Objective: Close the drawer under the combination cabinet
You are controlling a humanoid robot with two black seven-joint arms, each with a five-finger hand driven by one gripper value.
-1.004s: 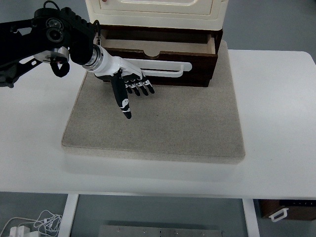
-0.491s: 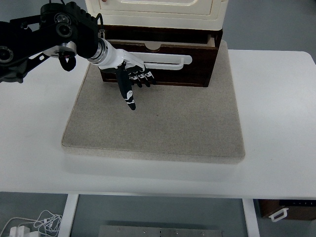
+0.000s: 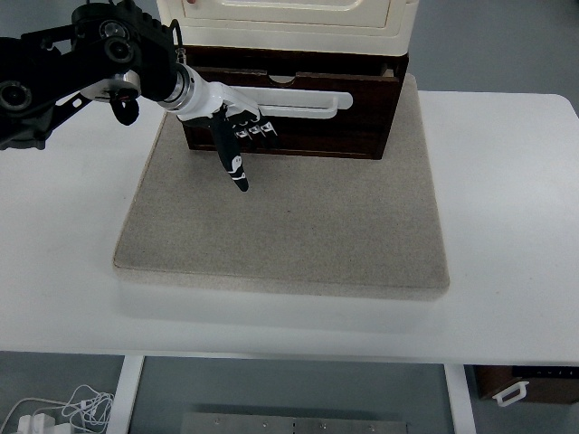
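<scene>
A cream cabinet [image 3: 289, 23] stands on a dark brown base at the back of a grey mat [image 3: 289, 217]. Its dark brown drawer [image 3: 326, 122] with a white bar handle [image 3: 308, 107] is still partly open; a clear gap shows along its top. My left hand [image 3: 237, 136] presses flat against the left part of the drawer front, fingers relaxed and pointing down, thumb reaching toward the mat. It holds nothing. The right arm is out of view.
The grey mat lies on a white table [image 3: 507, 226]. Another brown drawer unit with a white handle [image 3: 511, 391] shows below the table at the bottom right. Cables [image 3: 54, 411] lie on the floor at the bottom left.
My left hand has moved toward the cabinet with the drawer front, and the drawer has slid in from wide open to partly open.
</scene>
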